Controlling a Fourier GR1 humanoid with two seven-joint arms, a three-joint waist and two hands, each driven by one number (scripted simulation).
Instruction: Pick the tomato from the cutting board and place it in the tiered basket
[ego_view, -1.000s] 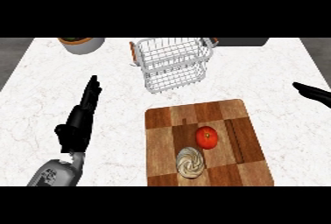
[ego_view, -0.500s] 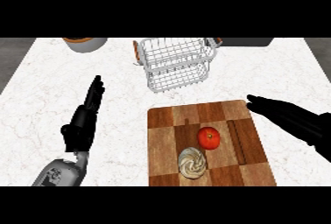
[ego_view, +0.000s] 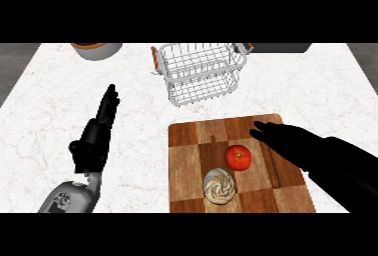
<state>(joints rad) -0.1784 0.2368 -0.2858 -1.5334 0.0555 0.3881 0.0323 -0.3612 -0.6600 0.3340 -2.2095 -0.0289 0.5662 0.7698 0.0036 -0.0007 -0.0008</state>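
centrally, a wooden cutting board (ego_view: 221, 145) of light and dark squares lies on the white marble counter (ego_view: 44, 120) and serves as the landmark. the tomato (ego_view: 238, 157), red and round, sits on the board near its middle, toward the right side. just below and left of the tomato, also on the board, lies a pale round swirled item (ego_view: 219, 185), close to the tomato but apart from it. the right hand (ego_view: 295, 145) reaches over the board's right edge, fingers extended and relaxed, pointing toward the upper left; its fingertips lie just above and right of the tomato, holding nothing, and contact with the tomato cannot be told. the left hand (ego_view: 96, 135) is off the board's left side, well apart from it, fingers straight and pressed together, pointing toward the far edge of the counter, holding nothing. beyond the board's far edge stands the white wire tiered basket (ego_view: 201, 72). far to the upper left of the board, a grey pot (ego_view: 97, 49) with a brown rim shows partly.
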